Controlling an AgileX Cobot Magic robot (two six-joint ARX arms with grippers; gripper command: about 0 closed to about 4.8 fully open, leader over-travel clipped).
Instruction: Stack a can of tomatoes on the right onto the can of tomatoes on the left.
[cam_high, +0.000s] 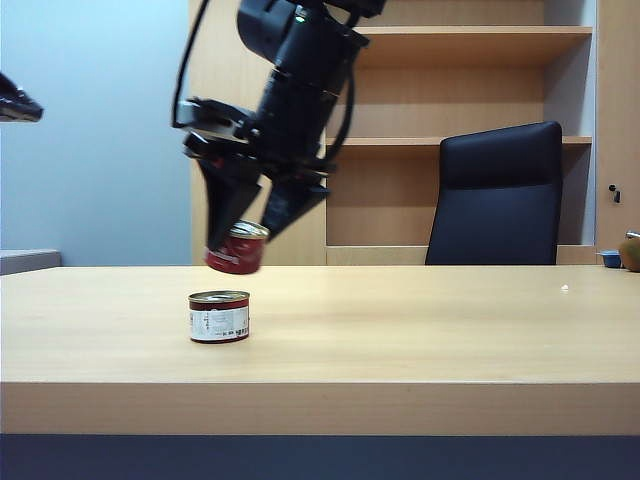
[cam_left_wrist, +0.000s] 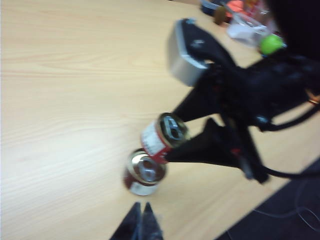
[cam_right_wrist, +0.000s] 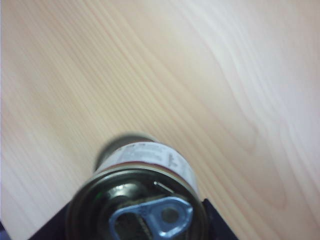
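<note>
The right gripper (cam_high: 252, 225) grips the rigid, smooth-walled red-labelled tomato can (cam_high: 237, 248) by its sides, tilted, above the white-labelled tomato can (cam_high: 219, 316) on the wooden worktop (cam_high: 420, 330); the left gripper (cam_left_wrist: 142, 222) hangs nearby, nearly closed and empty.

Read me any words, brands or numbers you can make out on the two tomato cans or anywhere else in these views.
No text is legible.
Standing can: white label with dark print, too small to read.
Can held in the right gripper, the carried can: label too blurred; grey smudges in the right wrist view.
</note>
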